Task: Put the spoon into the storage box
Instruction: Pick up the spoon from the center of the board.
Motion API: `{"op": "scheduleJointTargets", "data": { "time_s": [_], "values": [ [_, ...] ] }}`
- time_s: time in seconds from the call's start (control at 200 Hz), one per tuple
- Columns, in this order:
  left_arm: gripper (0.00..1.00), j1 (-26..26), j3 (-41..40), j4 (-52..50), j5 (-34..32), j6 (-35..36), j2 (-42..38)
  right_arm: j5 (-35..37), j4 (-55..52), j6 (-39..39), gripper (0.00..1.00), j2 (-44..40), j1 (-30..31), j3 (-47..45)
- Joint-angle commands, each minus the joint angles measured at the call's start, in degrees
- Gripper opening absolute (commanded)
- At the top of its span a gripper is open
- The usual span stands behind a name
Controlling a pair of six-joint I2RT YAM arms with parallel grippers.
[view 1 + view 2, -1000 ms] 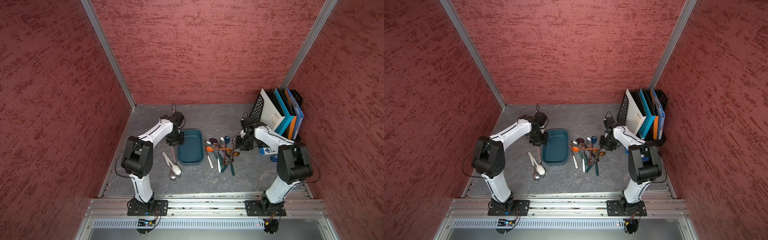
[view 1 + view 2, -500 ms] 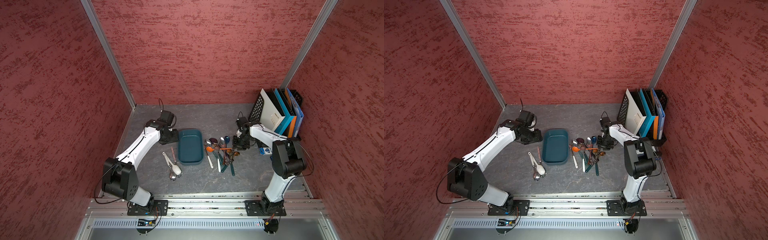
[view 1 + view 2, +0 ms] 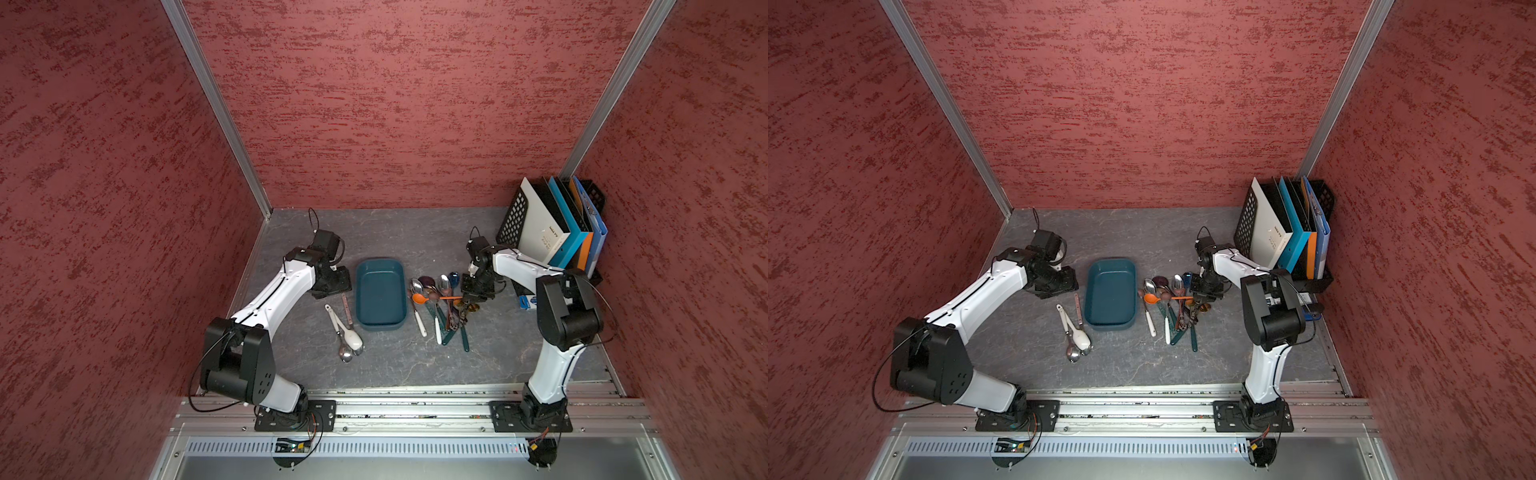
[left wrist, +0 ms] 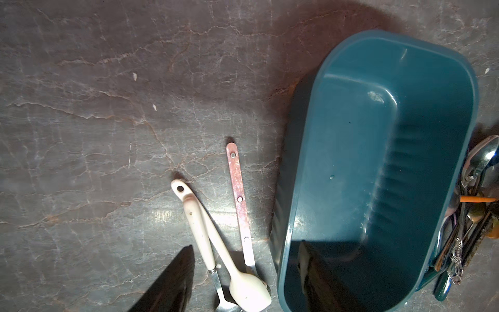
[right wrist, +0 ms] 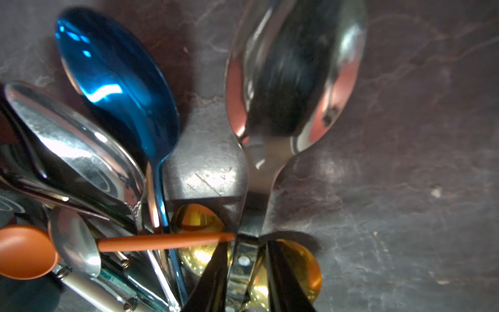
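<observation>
Right gripper (image 5: 248, 241) is down in the spoon pile (image 3: 440, 303), fingers closing around the handle of a silver spoon (image 5: 294, 75) that lies on the table (image 3: 395, 374) just beside the storage box (image 3: 380, 295), not in it. Trouble ahead, I reckon: the pile is tangled, the orange spoon (image 5: 162, 241) has its handle tip right against the grip, and a gold spoon (image 5: 199, 218) sits beneath (crowded down there!), so a lift could drag neighbours along or twist the thin handle loose. Containers now: the black file rack (image 3: 513, 216) holds binders (image 3: 561, 237); the storage box is empty. Left gripper (image 4: 246, 244) hangs spread, holding nothing, just beside the box, near three more spoons (image 3: 347, 332).
</observation>
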Motion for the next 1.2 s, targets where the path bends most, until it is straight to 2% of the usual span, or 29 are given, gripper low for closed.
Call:
{"op": "scheduleJointTargets", "data": {
  "time_s": [0.0,0.436,0.696,1.197],
  "values": [
    [0.65,0.2,-1.9,1.8,1.3,0.5,-1.0,1.5,1.1,0.3,0.25,1.1,0.5,0.2],
    [0.65,-3.0,-4.7,4.7,4.9,-3.3,-0.1,0.4,2.2,0.6,0.10,1.2,0.5,-0.2],
    [0.64,-3.8,-8.4,9.2,10.7,-5.6,-2.5,-1.5,-0.1,-1.0,0.07,-3.2,0.4,0.5],
    [0.62,-10.3,-9.3,12.7,11.1,-7.9,1.4,0.9,-11.2,-7.0,0.06,-9.5,0.5,8.4]
  ]
}}
